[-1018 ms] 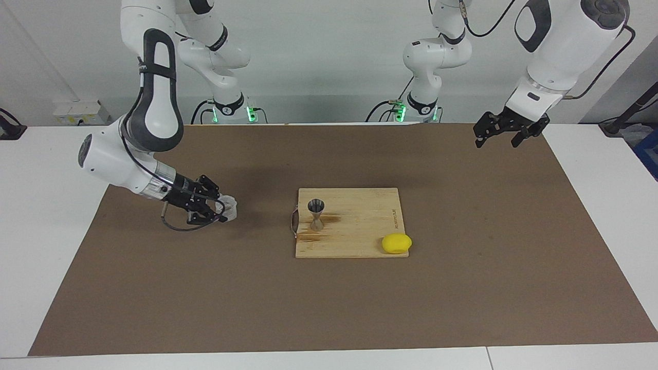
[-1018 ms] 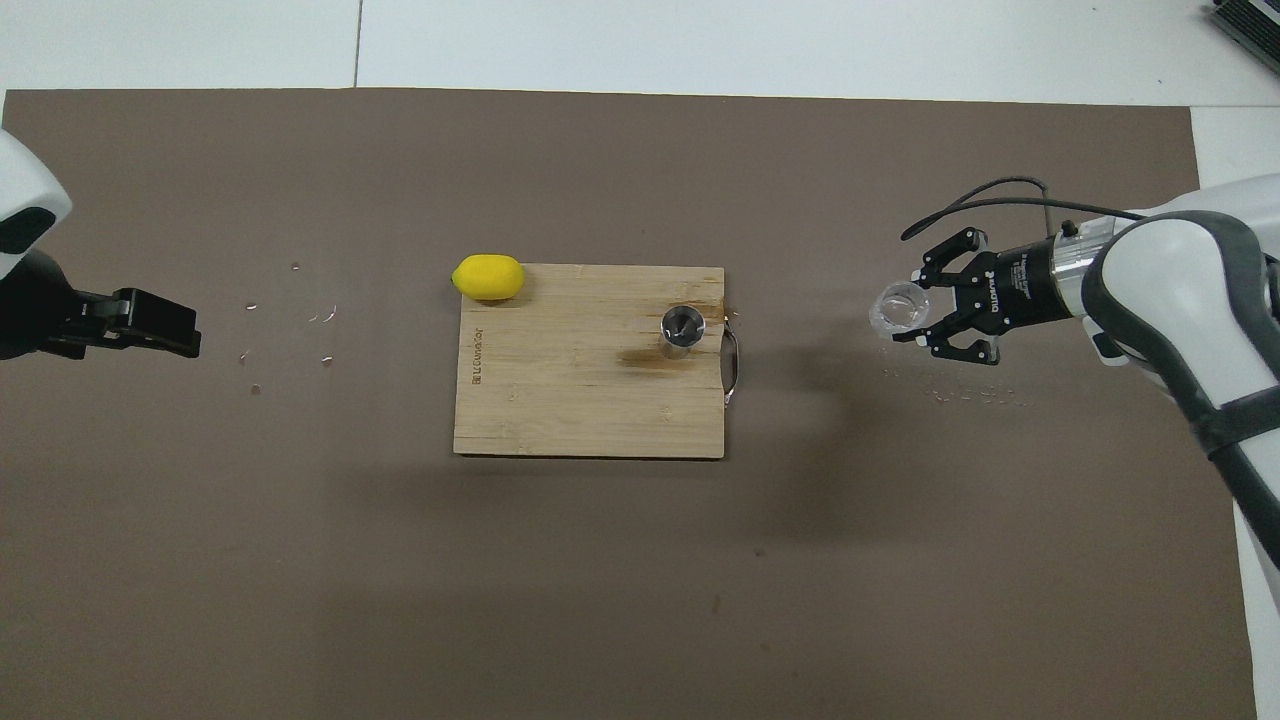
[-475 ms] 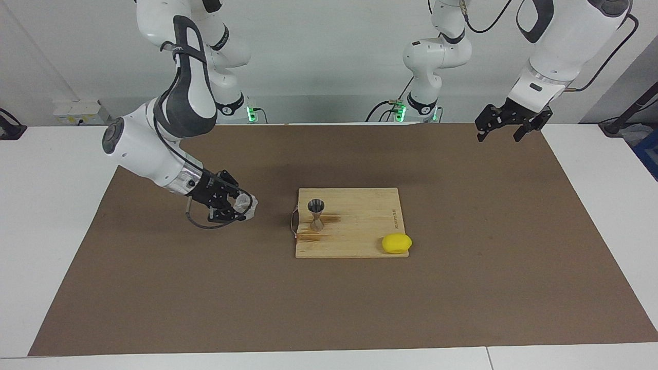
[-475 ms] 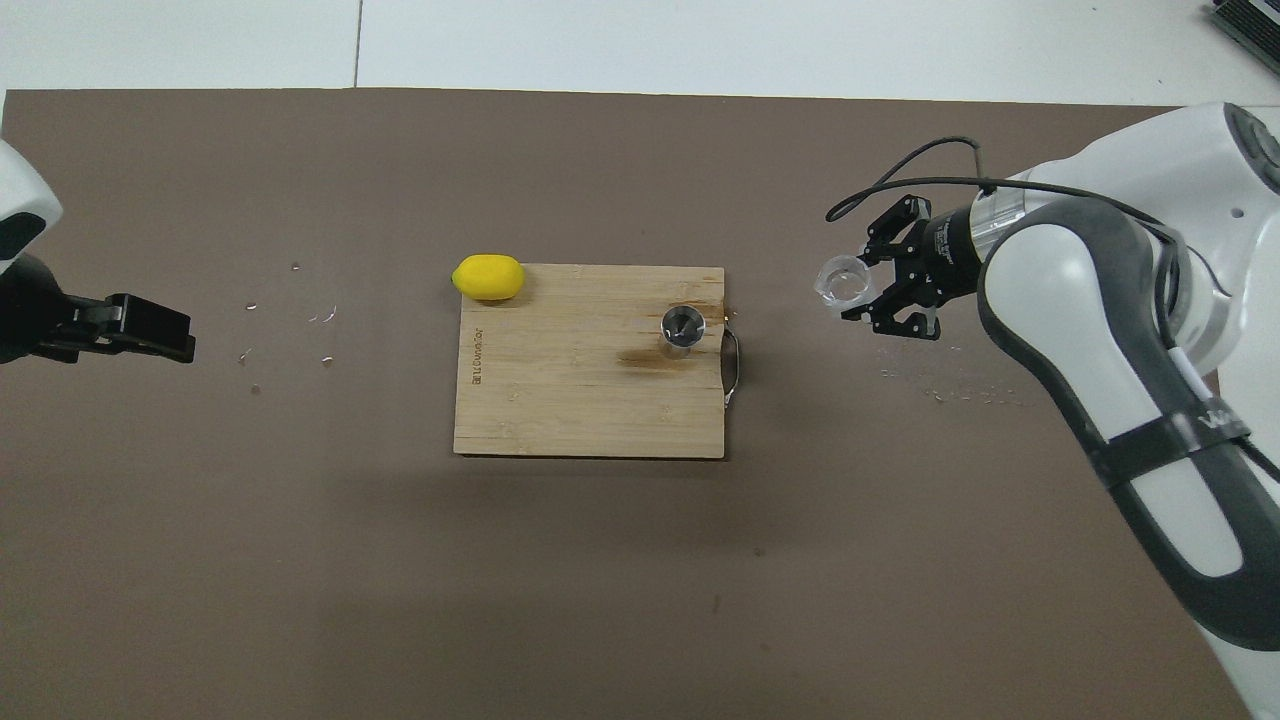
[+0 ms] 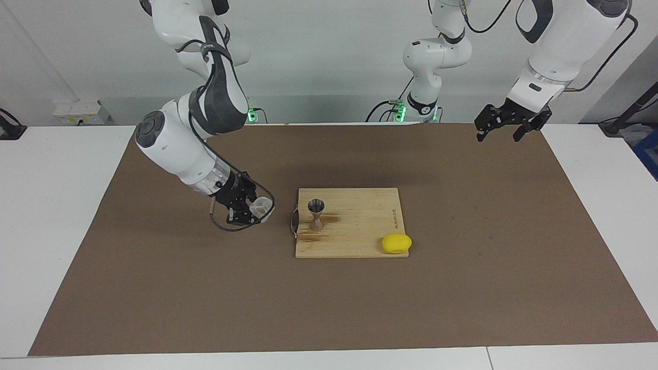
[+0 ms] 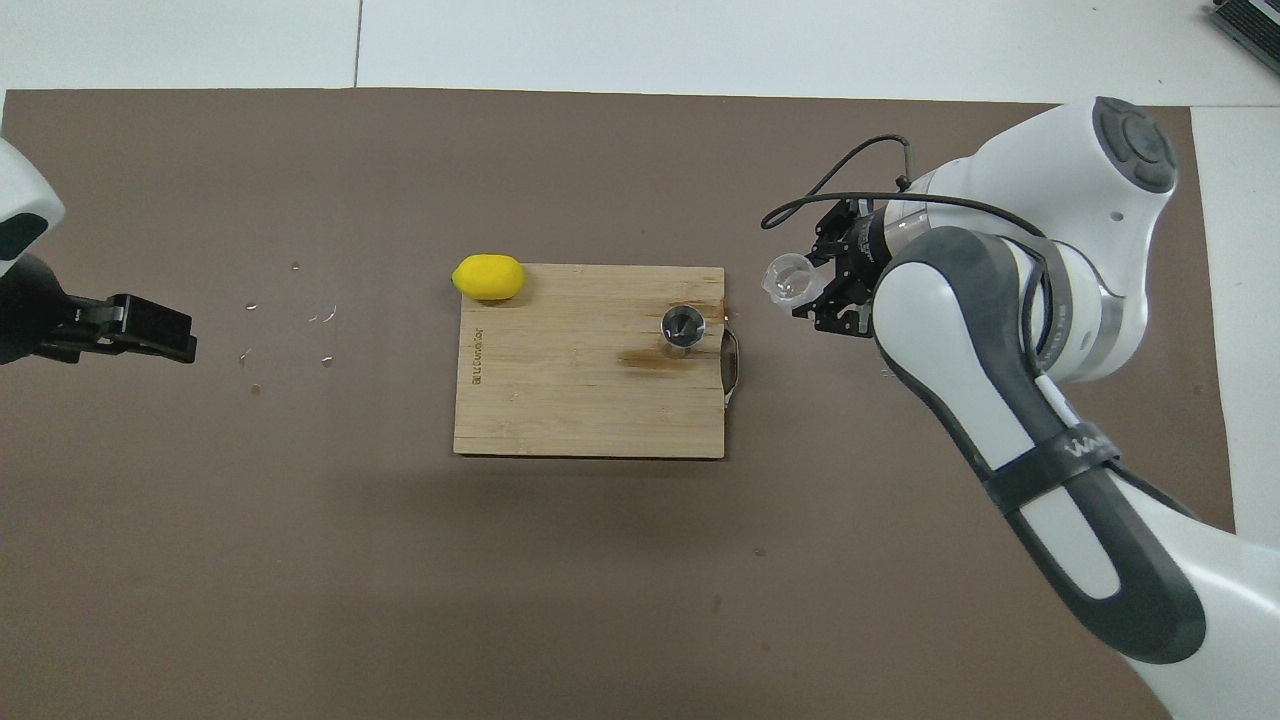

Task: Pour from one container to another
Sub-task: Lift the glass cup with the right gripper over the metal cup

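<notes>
We see one white table (image 5: 51, 205) under a brown mat (image 5: 462, 282), by a pale wall. Two arms: the right gripper (image 5: 252, 208) holds one clear cup (image 5: 260, 206) in closed fingers over the mat beside the single board (image 5: 360, 226); the left gripper (image 5: 506, 126) waits, fingers spread and empty. One jigger (image 5: 315, 214) and one lemon (image 5: 396, 243) sit on the board.

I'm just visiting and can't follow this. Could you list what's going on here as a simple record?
Right gripper: holds the cup in the air over the mat, beside the board
Cup: tilted, short of the jigger
Jigger: upright on the board
Lemon: at the board's corner
Left gripper: waiting above the mat's edge, fingers open, empty
Pouring: not yet begun
</notes>
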Tool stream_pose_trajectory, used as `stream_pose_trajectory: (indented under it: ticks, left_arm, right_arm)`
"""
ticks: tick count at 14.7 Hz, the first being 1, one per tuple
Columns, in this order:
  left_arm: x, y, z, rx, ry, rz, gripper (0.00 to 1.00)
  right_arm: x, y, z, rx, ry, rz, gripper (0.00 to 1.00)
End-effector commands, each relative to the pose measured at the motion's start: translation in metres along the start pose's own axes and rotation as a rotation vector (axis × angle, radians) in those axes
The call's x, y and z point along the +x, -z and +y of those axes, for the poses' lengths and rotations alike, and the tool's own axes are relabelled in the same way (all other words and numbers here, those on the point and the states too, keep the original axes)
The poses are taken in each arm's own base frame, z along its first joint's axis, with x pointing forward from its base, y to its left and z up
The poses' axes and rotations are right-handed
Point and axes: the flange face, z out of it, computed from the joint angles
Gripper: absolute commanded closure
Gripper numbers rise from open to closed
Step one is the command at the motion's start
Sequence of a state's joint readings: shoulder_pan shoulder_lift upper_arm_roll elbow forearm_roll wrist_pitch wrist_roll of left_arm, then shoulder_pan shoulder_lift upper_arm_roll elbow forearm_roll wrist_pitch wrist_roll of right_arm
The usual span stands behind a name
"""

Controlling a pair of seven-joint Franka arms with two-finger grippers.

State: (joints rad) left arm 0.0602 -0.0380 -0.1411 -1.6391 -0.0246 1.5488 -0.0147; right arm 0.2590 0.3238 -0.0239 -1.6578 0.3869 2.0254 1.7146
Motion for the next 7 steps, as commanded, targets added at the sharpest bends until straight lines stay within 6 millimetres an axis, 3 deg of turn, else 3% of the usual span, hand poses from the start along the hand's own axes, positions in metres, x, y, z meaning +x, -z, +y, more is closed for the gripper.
stream_pose_trajectory:
  ticks: [1, 7]
  left_arm:
    - [-0.007, 0.003, -0.004, 0.016, -0.008, -0.008, 0.00]
    - [-0.007, 0.003, -0.004, 0.016, -0.008, -0.008, 0.00]
  right_arm:
    - [-0.033, -0.001, -0.009, 0.044, 0.015, 0.042, 1.00]
    - [-0.070, -0.012, 0.005, 0.056, 0.072, 0.115, 1.00]
